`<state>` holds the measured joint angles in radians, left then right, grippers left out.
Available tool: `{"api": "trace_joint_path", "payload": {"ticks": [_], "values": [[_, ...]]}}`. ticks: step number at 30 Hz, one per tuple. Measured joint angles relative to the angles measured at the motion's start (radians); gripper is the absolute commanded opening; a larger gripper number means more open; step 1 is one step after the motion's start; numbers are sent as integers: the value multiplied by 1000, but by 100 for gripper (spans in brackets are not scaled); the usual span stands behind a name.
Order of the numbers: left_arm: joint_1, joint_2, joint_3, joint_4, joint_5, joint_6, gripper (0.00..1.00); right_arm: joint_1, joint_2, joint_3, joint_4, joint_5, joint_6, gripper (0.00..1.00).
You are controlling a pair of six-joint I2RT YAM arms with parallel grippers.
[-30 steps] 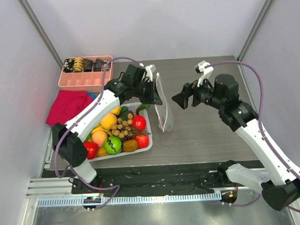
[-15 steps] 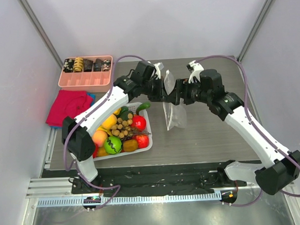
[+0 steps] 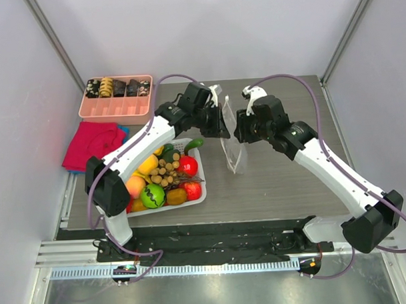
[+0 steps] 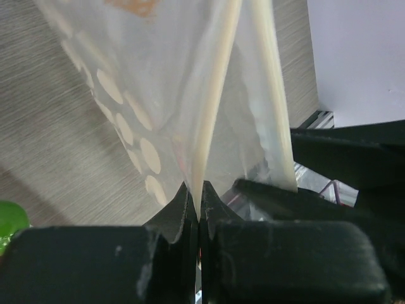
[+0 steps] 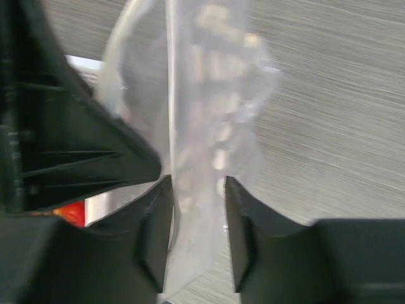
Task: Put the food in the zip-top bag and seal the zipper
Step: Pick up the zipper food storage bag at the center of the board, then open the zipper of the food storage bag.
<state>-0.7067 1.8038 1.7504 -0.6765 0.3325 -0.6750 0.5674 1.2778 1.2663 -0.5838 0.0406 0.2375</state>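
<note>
— Clear dotted plastic at the centre of the top view: the zip-top bag (image 3: 232, 147)?
— Yes, held upright over the worktop (image 3: 284, 179), between the two arms.
— And the left tool (image 4: 199, 193)?
— Pinched shut on the bag's edge strip.
— The right tool (image 5: 197, 190)?
— Narrow gap, fingers either side of the film; contact I cannot tell.
— Where is the food (image 3: 153, 195)?
— Heaped in the white basket (image 3: 191, 201), lower left.

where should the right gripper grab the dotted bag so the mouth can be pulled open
Take the free lip at the mouth of the zip-top bag, coming from the right, opposite the left gripper. The bag hangs from that shut gripper with its two lips parted, and the open right gripper straddles the film.
</note>
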Motion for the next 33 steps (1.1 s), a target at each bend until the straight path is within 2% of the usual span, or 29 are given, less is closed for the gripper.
{"api": "trace_joint_path", "payload": {"ticks": [2,3,5,13,16,17,18,19,21,22,24,25,27,33], "values": [[0,-1,0,-7,0,7,0,0,5,15,-28,33,-15,21],[2,-3,-2,-12,-1,14,0,-1,5,25,-44,48,-22,11],[11,-16,-17,-19,-5,32,0,-6,0,45,-67,64,-34,2],[142,-80,-77,-107,-4,171,0,-53,-151,-1,-173,35,-50,1],[141,-83,-77,-126,0,243,0,-38,-228,-52,-173,-21,-51,1],[133,-85,-79,-134,0,269,3,-40,-252,-72,-175,-35,-51,1],[124,-89,-81,-142,-1,293,7,-40,-270,-85,-181,-45,-51,1],[119,-93,-83,-148,0,308,17,-40,-280,-94,-185,-56,-50,1],[118,-107,-92,-157,12,348,30,-42,-292,-104,-190,-85,-42,1],[123,-115,-98,-160,18,363,44,-44,-292,-104,-196,-96,-34,1],[136,-132,-111,-161,38,393,59,-51,-286,-104,-200,-111,-23,1],[144,-145,-121,-159,49,402,77,-53,-281,-104,-198,-118,-18,1],[153,-170,-134,-163,66,437,100,-55,-267,-106,-188,-131,-8,1],[189,-343,-186,-180,107,550,100,-55,-249,-141,-161,-157,29,1]]}}
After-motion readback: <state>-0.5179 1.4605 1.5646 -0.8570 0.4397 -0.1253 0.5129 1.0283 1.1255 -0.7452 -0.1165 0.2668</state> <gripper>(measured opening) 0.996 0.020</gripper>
